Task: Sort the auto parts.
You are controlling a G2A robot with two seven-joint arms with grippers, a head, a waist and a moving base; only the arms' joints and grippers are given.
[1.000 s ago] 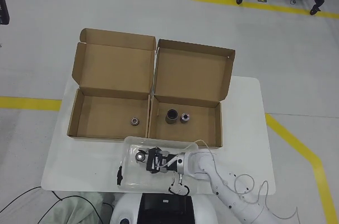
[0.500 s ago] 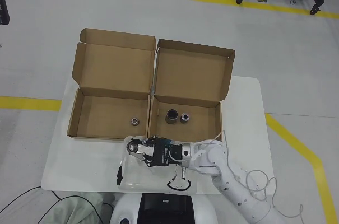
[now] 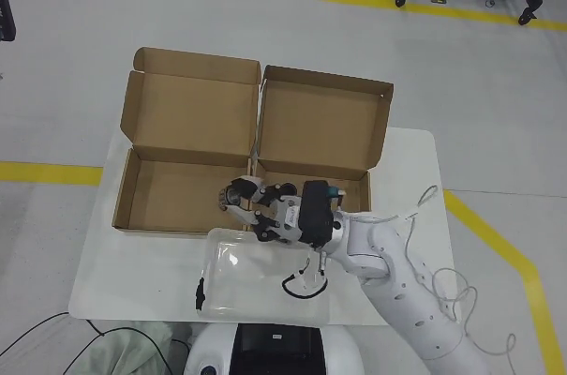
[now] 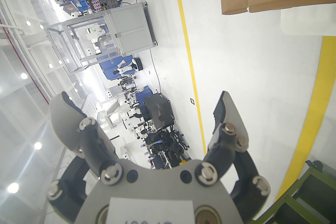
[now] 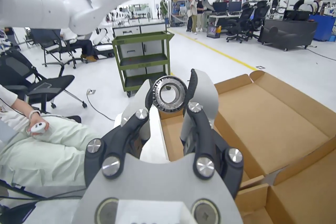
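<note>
Right hand: clenched on a bearing, one finger on each side of the outer ring, bore facing the wrist camera. The bearing is a steel ring with a row of rollers showing round its rim. It hangs clear of every surface.

Top view: hand and bearing are above the left box, close to its right wall and near its front edge. The right box touches the left one side by side. Both lids stand open at the back. The right arm crosses over the right box's floor and hides most of it.

A clear tray lies just in front of the two boxes, at the near edge of the bench. The arm passes over its right corner.

Left hand: released, fingers wide apart, nothing between them. It is held high and faces the floor and room beyond the bench.
</note>
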